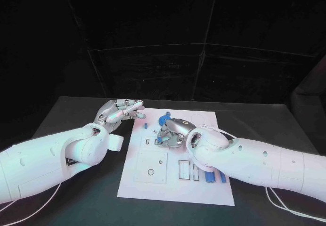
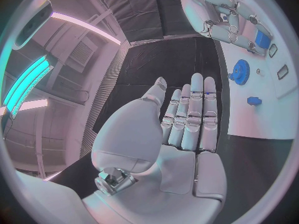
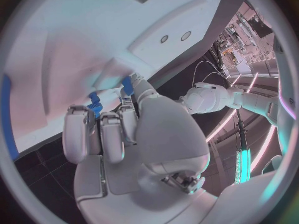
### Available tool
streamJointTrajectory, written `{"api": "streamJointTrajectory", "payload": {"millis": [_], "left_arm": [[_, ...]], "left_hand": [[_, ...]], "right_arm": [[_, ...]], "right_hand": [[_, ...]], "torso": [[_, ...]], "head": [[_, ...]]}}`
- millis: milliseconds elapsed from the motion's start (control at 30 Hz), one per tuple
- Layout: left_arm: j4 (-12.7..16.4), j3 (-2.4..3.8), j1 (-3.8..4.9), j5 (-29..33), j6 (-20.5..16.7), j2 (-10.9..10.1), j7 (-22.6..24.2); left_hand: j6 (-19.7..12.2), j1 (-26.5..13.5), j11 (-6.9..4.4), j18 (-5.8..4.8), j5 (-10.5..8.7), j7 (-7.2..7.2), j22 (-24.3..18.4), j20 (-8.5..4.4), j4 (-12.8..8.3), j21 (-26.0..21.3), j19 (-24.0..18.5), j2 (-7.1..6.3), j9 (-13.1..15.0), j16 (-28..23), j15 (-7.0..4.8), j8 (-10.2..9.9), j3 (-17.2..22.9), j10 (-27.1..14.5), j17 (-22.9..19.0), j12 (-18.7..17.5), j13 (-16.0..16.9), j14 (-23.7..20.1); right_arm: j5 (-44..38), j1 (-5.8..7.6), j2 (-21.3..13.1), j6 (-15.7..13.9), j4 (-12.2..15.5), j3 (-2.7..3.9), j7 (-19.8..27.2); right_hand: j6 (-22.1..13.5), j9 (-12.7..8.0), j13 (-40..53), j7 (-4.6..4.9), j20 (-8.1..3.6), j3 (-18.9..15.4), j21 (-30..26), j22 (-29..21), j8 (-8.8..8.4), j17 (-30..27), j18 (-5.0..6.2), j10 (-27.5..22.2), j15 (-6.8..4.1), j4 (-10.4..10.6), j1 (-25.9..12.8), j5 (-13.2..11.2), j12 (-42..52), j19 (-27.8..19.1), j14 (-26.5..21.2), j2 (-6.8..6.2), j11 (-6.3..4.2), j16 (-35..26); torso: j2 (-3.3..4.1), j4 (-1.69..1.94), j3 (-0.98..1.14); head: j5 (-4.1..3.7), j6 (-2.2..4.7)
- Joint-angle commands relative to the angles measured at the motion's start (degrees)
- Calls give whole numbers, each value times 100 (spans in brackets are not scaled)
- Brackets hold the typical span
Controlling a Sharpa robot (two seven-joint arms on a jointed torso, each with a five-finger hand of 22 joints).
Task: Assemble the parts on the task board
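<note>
Your right hand [image 1: 173,133] pinched a small blue rectangular block [image 3: 94,104] in its fingers over the white task board [image 1: 153,181]; left hand [image 1: 121,112] hovered open beside the board. Next: probably seat it.

Task board [image 1: 153,183] lying mid-table [image 1: 75,113], left hand [image 1: 121,111] above the table just beside the board's far left corner, right hand [image 1: 174,133] over the board's upper middle, gear [image 1: 164,120] just behind it, two parts [image 1: 215,177] on the board's near right.
</note>
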Motion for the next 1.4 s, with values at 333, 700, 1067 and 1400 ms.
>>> {"api": "streamJointTrajectory", "payload": {"millis": [333,700,1067,1400], "left_arm": [[-20,5,12,25,66,18,57],[-33,4,11,25,76,28,47],[-35,4,11,25,94,35,36],[-37,4,11,25,97,32,34]], "left_hand": [[36,39,13,82,4,-10,-8,-4,-50,-27,40,29,-1,-24,12,-40,2,41,13,-25,-4,31],[36,39,13,82,4,-10,-8,-4,-50,-27,40,29,-1,-24,12,-40,2,41,13,-25,-4,31],[38,39,12,82,5,-10,-9,-4,-53,-28,41,31,-1,-26,11,-42,4,44,16,-28,-3,32],[38,39,12,82,5,-10,-9,-4,-53,-28,41,31,-1,-26,11,-42,4,44,16,-28,-3,32]], "right_arm": [[-188,-15,-6,236,-19,-13,-109],[-255,-17,-25,443,9,-15,-178],[-297,-19,-12,463,17,-15,-234],[-344,-22,-10,301,16,-15,-306]], "right_hand": [[147,2,32,-115,-55,45,6,52,11,1261,-47,-2,-26,-1,-52,10,-20,-5,549,-10,-21,-18],[130,-6,13,-107,-56,65,-2,39,-8,1240,-45,-16,-24,2,-131,6,-50,-11,545,-83,-16,-29],[-44,-35,-66,-36,-31,86,-19,16,-121,1203,-43,-85,15,32,-320,73,-166,-22,536,-280,39,-49],[-366,-41,-392,64,49,42,-47,-26,-236,1131,-34,-345,99,134,-623,264,-591,-45,519,-597,133,-87]], "torso": [[5,-5,7],[7,-1,8],[8,4,7],[7,3,8]], "head": [[8,-28],[1,-30],[-9,-50],[0,-57]]}}
